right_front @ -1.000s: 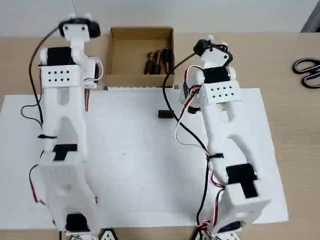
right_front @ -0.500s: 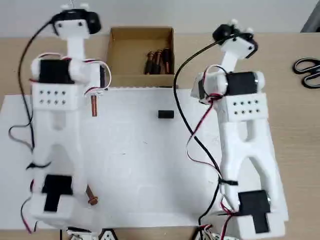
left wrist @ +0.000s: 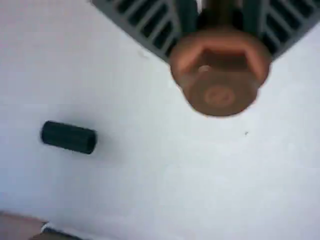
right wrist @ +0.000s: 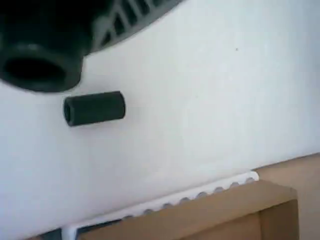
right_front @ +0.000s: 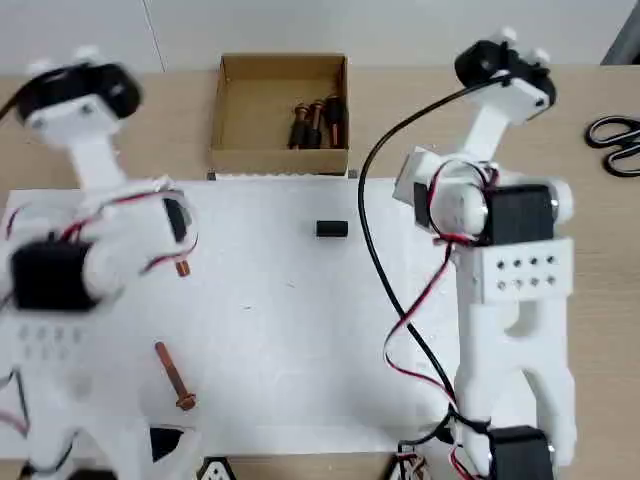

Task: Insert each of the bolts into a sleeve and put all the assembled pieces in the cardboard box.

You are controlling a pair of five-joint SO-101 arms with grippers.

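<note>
Your left pincer (left wrist: 220, 17) clamps a bolt (left wrist: 218, 75) and your right pincer (right wrist: 60, 25) a sleeve (right wrist: 35, 62), well apart at the high view's left and right; line up their long axes.

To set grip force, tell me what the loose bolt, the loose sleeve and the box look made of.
The loose bolt looks like metal, copper-coloured with a dull sheen, maybe plated. The loose sleeve is matte black without glint, probably plastic or rubber; which one is unclear. The box is plain brown cardboard, dull, with thin folded walls.
</note>
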